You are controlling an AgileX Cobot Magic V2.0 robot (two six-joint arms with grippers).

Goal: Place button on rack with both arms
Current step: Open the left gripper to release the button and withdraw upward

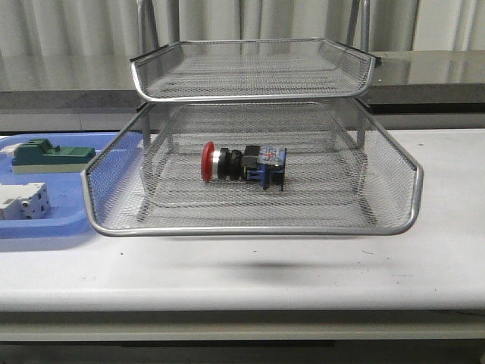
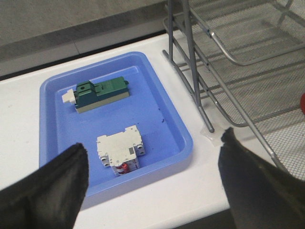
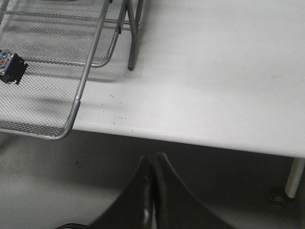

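Note:
The button (image 1: 241, 164), with red cap, silver collar, black body and blue rear block, lies on its side in the pulled-out middle tier of the silver wire-mesh rack (image 1: 114, 227). Its blue-black rear end shows in the right wrist view (image 3: 10, 67), and a sliver of its red cap shows in the left wrist view (image 2: 302, 103). The rack also shows in the left wrist view (image 2: 228, 52) and the right wrist view (image 3: 81, 90). My left gripper (image 2: 155, 152) is open and empty above the front edge of the blue tray. My right gripper (image 3: 153, 160) is shut and empty, beyond the table's front edge. Neither arm shows in the front view.
A flat blue plastic tray (image 1: 53, 227) lies left of the rack and holds a green-topped block (image 1: 49, 154) and a white-grey breaker block (image 1: 23, 201). In the left wrist view the tray (image 2: 181, 129), the green block (image 2: 97, 93) and the breaker (image 2: 120, 150) show. Table front edge (image 3: 190, 138).

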